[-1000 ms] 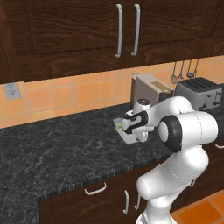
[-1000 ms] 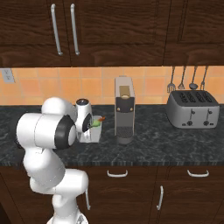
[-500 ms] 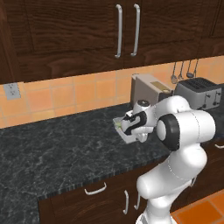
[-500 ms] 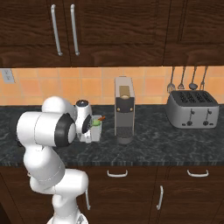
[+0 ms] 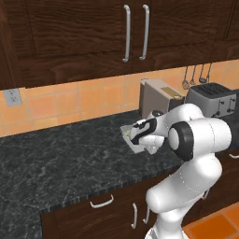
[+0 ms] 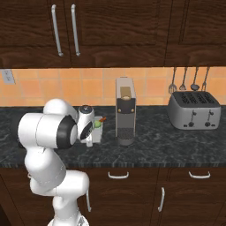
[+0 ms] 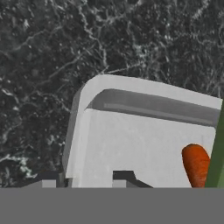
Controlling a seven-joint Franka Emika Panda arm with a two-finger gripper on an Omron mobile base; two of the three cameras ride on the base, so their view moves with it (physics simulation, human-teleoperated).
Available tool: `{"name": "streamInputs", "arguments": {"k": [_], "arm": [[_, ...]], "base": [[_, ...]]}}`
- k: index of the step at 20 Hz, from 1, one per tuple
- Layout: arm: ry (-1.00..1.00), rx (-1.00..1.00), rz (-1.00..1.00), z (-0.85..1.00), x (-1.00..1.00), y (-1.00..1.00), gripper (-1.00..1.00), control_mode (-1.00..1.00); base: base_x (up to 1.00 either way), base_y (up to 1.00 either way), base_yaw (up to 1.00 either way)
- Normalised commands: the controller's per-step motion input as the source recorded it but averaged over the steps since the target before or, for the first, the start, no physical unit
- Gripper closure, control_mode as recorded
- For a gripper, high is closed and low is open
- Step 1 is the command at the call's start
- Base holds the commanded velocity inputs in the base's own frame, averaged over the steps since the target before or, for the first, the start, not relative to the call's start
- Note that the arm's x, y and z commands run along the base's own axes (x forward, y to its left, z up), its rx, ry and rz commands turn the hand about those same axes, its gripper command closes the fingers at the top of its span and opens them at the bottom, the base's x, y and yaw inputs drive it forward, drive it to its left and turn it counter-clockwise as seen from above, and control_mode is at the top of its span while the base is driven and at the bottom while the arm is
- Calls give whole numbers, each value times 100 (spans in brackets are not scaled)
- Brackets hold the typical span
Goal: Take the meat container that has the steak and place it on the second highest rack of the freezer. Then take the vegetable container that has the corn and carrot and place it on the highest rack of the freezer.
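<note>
A home kitchen: dark wooden wall cabinets [image 6: 110, 31], orange tiled backsplash [image 6: 92, 88], black speckled stone bench [image 5: 60, 163], silver four-slot toaster [image 6: 194, 110], hanging metal utensils [image 6: 189, 80].

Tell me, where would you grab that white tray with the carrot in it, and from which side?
By its rim, coming down from above, which is probably how the hand is set: one finger inside the near wall, one outside. The tray is shallow with thin upright walls, easy to pinch, and too broad to span. The carrot lies toward the opposite side, so this bare end looks safest.
</note>
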Motion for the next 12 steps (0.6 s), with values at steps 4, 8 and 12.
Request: {"name": "streamInputs", "arguments": {"k": [4, 8, 12], "arm": [[-1, 2, -1, 6, 0, 11, 100, -100], [-9, 0, -4, 28, -1, 17, 100, -100], [-4, 0, -2, 53, -9, 11, 100, -100]], "base": [[0, 0, 0], [0, 0, 0], [0, 0, 0]]}}
